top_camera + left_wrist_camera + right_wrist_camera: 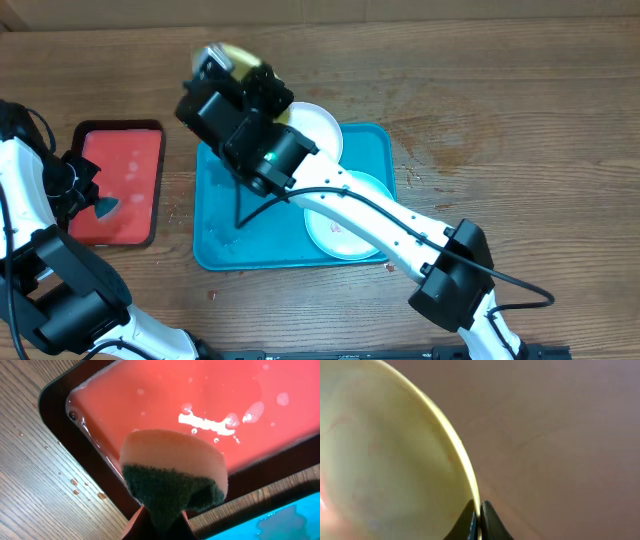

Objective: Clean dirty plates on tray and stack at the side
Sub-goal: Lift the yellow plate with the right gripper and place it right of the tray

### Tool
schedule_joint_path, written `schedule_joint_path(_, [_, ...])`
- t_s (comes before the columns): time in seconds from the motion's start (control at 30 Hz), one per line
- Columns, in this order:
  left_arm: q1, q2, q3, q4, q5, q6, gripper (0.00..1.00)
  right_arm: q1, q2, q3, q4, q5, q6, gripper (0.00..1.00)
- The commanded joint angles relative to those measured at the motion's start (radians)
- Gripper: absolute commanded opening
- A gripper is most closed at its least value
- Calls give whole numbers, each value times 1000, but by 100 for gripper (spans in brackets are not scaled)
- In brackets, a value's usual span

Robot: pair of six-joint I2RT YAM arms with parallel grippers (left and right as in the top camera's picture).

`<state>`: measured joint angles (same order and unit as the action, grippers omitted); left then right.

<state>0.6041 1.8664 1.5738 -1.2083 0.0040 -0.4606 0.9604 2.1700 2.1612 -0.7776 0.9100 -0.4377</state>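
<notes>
To the left of the tray [225, 235], apart from it on the table [500, 100], lies the red tray [135, 165], its floor wet and flecked with pale bubbles. My left jaws are clamped on the narrow waist of the sponge [172, 480], dark scouring face toward my camera and pale foam behind. The sponge hangs over the red tray's side nearest the tray, whose blue corner shows just beyond the dark rim in my left wrist view. Past the tray's far-left corner, my right jaws are pinched together on the rim of the yellow-green plate [395, 460], one finger on each face of the edge. From above, that plate [240, 55] peeks out behind my right wrist, outside the tray and over bare wood. Its inner face shows a faint reddish tint low on the left. The white plate [318, 130] rests at the tray's far side, overlapping the far rim and partly hidden by my right arm. The pale mint plate [325, 238] lies inside the tray's right half, toward the near-right corner, with my right arm crossing above it.
</notes>
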Motion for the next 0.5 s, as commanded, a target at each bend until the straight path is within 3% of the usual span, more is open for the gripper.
schedule_joint_path(0.0, [4,3,18,1,-3,20,4,-2,-13,-7,-4,-133,-138,4])
schedule_joint_path(0.1, [4,3,18,1,-3,20,4,10,-15,-7,130,142,-108,4])
schedule_joint_path(0.17, [4,3,18,1,-3,20,4,17,-16,-7,211,215,-85,4])
schedule_joint_path(0.23, [4,3,18,1,-3,20,4,20,-16,-7,156,72,-89,4])
schedule_joint_path(0.33, [4,3,18,0,-3,20,4,-9,-15,-7,-59,-345,-146,4])
schedule_joint_path(0.47, [4,3,18,-3,-1,20,4,-122,-29,13,-100,-391,263,4])
